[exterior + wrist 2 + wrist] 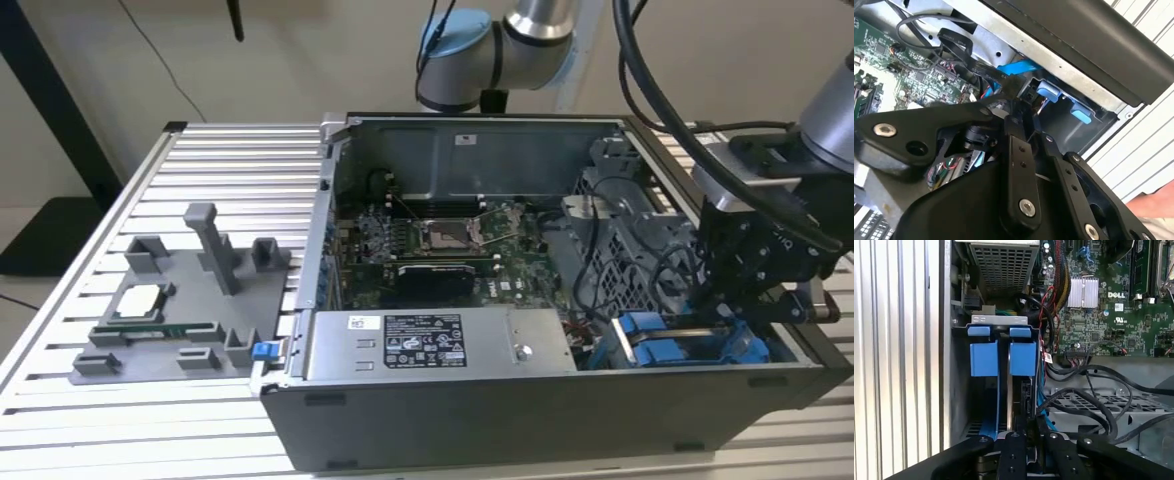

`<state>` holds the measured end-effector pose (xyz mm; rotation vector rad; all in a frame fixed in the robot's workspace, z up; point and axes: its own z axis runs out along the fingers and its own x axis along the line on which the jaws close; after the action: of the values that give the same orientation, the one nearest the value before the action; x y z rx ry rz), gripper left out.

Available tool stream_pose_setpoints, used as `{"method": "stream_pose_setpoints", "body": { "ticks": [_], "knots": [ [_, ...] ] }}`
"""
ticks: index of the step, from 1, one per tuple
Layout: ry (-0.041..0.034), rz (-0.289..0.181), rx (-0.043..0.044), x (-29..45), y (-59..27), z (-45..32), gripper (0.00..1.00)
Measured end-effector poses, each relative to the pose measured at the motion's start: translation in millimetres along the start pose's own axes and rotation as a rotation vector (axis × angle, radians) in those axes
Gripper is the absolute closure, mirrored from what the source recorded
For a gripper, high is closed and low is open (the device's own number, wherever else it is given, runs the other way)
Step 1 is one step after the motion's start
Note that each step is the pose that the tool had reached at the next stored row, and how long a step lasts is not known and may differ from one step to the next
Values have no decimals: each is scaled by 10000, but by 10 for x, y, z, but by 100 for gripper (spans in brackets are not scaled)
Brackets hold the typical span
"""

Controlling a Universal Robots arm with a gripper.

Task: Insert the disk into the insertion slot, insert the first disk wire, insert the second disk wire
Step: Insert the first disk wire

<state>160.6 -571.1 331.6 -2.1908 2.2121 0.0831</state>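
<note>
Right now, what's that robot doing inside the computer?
The arm has its gripper low in a corner of the open computer case, right at the blue-tabbed slot. Black wires lie next to it. Whether the gripper holds anything can't be told.

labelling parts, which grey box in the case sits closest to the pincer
The perforated cage beside the pincer; the labelled power-supply box sits farther off.

so the insertion slot (984, 357) is dull grey sheet metal with smooth bright blue plastic tabs, the gripper (1029, 429) looks matt black, the table (227, 160) is ribbed bare metal and the cables (1081, 371) are shiny-ish black rubber
</note>
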Motion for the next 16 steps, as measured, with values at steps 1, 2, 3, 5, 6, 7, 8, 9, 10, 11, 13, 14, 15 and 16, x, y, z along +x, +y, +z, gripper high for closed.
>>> {"method": "stream_pose_setpoints", "body": {
  "ticks": [1, 2, 3, 5, 6, 7, 8, 9, 10, 11, 13, 14, 15, 16],
  "knots": [
    [-7, 1, 0, -1, 1, -28, 0],
    [6, 1, 0, -4, 1, -65, 0],
    [12, 0, 1, -5, 2, -97, 0],
    [12, 0, 0, -9, 3, -151, 0],
    [13, 0, 1, -11, 3, -194, 0],
    [16, 0, 1, -13, 4, -234, 0],
    [16, 0, 1, -15, 5, -259, 0],
    [16, 0, 1, -15, 5, -272, 0],
    [14, 0, 1, -15, 5, -273, 0],
    [14, 0, 1, -16, 5, -273, 0],
    [13, 0, 1, -16, 5, -274, 0],
    [14, 0, 1, -15, 5, -274, 0],
    [15, 0, 1, -16, 5, -275, 0],
    [15, 0, 1, -16, 5, -275, 0]
  ]
}}
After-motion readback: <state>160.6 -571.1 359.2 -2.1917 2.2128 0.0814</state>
